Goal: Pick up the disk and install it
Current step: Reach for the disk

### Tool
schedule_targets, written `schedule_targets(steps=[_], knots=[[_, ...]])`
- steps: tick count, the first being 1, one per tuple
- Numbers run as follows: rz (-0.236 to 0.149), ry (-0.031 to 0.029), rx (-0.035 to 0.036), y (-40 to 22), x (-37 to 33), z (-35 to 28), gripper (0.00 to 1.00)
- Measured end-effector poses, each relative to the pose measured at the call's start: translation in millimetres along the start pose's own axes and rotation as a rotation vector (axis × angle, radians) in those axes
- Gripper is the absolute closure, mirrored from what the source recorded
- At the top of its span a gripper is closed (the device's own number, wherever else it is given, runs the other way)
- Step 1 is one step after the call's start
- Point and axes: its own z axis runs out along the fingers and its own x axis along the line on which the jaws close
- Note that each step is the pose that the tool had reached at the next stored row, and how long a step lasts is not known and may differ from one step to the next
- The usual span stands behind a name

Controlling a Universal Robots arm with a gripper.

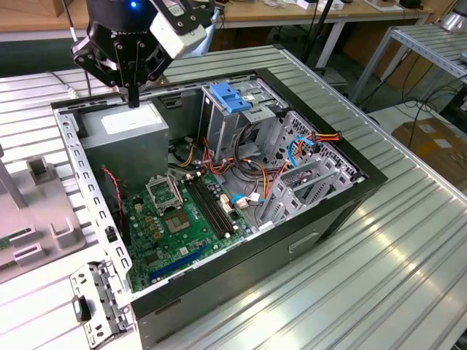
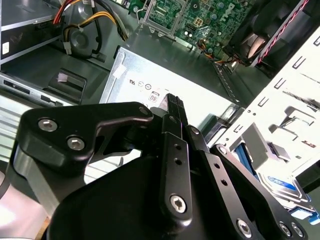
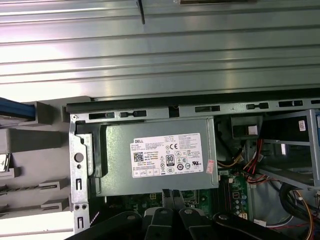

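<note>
One arm holds its gripper (image 1: 133, 98) at about eleven o'clock in the exterior view, just above the grey power supply (image 1: 128, 142) that fills the eleven o'clock corner of the open computer case (image 1: 292, 251); the two black fingers (image 2: 172, 112) are pressed together into one narrow blade and pinch nothing; their tips sit close over the supply's white sticker (image 3: 167, 155), though whether they touch it cannot be told. The disk (image 2: 284, 184) lies outside the case, beyond the pale punched metal wall (image 2: 285, 100) and well apart from the gripper; in the second wrist view it shows a white label with a blue band. Inside the case, a green circuit board (image 1: 171, 219) lies at about five o'clock from the power supply; a blue plastic latch (image 1: 230, 98) stands on the metal drive cage (image 1: 244, 127) at twelve o'clock; red and yellow cables (image 1: 321, 137) run at two o'clock. The case rests on a ribbed metal table (image 1: 394, 277).
</note>
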Motion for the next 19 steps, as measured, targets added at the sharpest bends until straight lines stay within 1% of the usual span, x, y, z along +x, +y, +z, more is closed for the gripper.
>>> schedule_targets(steps=[19], knots=[[0.0, 0.0, 0.0001, -0.4, 5.0, -0.2, 0.89]])
